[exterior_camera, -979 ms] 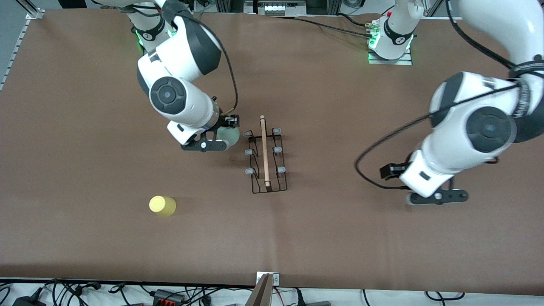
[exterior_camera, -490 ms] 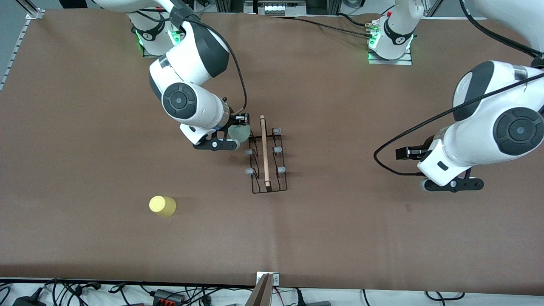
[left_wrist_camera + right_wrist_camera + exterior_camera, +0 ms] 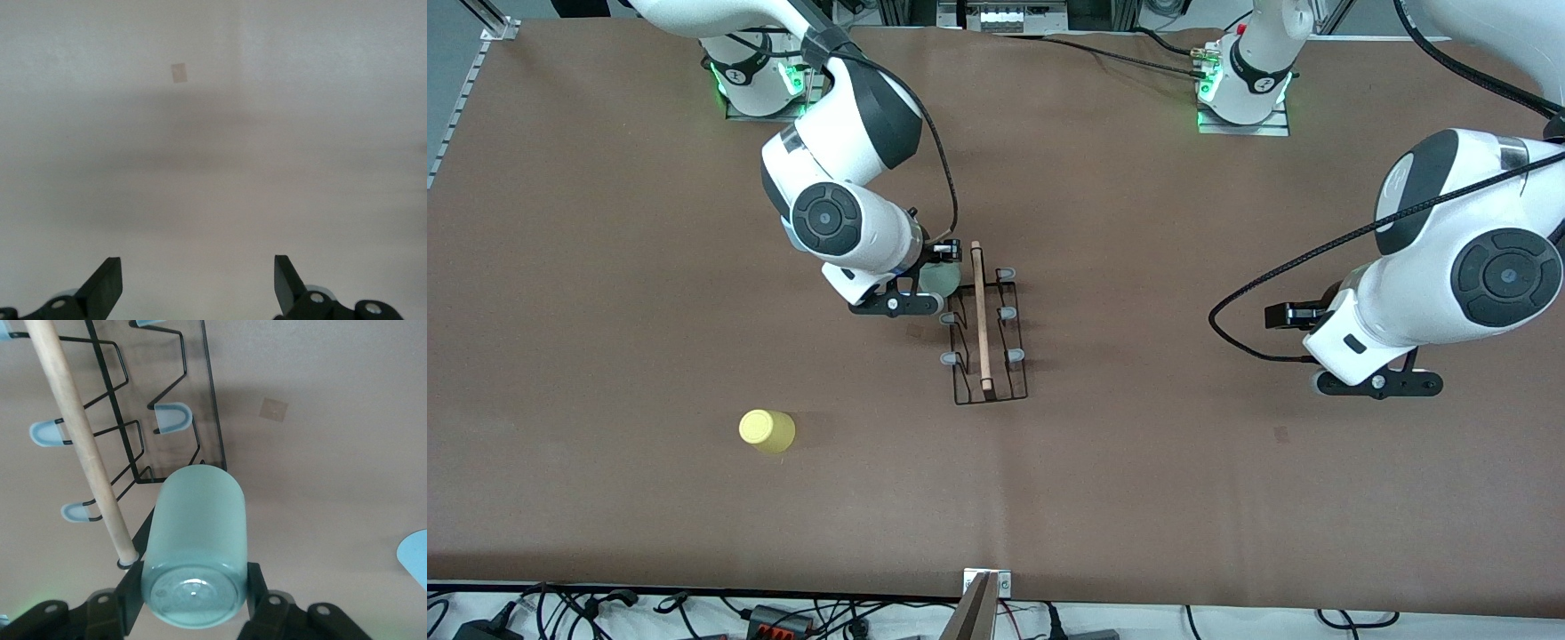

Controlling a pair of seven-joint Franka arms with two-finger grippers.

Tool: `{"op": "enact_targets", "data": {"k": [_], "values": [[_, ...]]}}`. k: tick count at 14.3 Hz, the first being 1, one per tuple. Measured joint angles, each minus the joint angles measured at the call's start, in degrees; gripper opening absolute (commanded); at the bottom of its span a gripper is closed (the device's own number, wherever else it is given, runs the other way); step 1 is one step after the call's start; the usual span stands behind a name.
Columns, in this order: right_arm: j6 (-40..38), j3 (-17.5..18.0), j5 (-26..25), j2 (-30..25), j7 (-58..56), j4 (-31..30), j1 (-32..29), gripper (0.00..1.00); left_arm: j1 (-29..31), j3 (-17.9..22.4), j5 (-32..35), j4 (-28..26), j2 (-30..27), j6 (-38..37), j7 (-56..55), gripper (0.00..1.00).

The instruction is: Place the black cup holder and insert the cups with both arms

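right end effector (image 3: 193,600): I've got the mint cup (image 3: 195,550) clamped – over the black cup holder (image 3: 985,324)'s corner
left end effector (image 3: 193,283): spread wide, empty – over bare desk (image 3: 1138,462)

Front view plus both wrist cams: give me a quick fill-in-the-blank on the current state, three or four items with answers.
1. The right gripper is shut on a pale ____ green plastic cup.
2. That cup hangs over the black wire cup holder, at its end ____ from the front camera.
3. The yellow plastic cup stands on the table, toward the ____ arm's end.
4. The left gripper is open and holds ____.

Answers: mint; farther; right; nothing
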Motion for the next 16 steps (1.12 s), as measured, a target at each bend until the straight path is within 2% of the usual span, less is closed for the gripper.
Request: {"op": "enact_targets", "data": {"k": [3, 4, 5, 6, 7, 10, 13, 14, 16], "values": [[0.9, 0.0, 0.0, 1.3, 0.0, 0.0, 0.5, 0.22, -0.1, 0.7, 0.3, -1.3, -0.1, 1.9, 0.0, 1.00], [1.4, 0.0, 0.0, 1.8, 0.0, 0.0, 0.7, 0.33, -0.9, 2.3, 0.3, -2.6, -0.5, 4.2, 0.1, 1.00], [1.8, 0.0, -0.1, 2.3, 0.0, 0.0, 0.7, 0.91, -2.5, 5.1, 0.3, -5.0, -1.7, 6.8, 0.2, 1.00], [2.2, 0.0, -0.1, 2.9, 0.0, 0.0, 0.8, 1.00, -4.5, 8.4, 0.3, -8.8, -3.5, 10.0, 0.4, 1.00], [2.8, 0.0, -0.1, 3.5, 0.0, 0.0, 0.8, 1.00, -6.2, 11.4, 0.2, -13.2, -5.8, 13.7, 0.4, 1.00], [3.9, 0.0, -0.1, 4.2, 1.3, 0.1, 0.8, 1.00, -7.5, 15.7, -4.1, -23.3, -12.3, 19.2, 0.4, 1.00], [3.9, -0.4, -0.2, 3.4, 3.3, 2.3, 0.7, 1.00, -7.5, 19.8, -8.3, -25.5, -16.4, 19.7, 0.7, 1.00], [3.7, -1.4, -0.5, 2.4, 3.6, 3.2, 0.5, 1.00, -7.4, 20.4, -8.3, -25.5, -18.2, 18.7, 0.8, 1.00], [3.0, -5.5, -2.6, 0.5, 3.9, 4.2, 0.0, 1.00, -7.2, 20.8, -8.3, -24.9, -22.8, 17.1, 0.8, 1.00]]}}
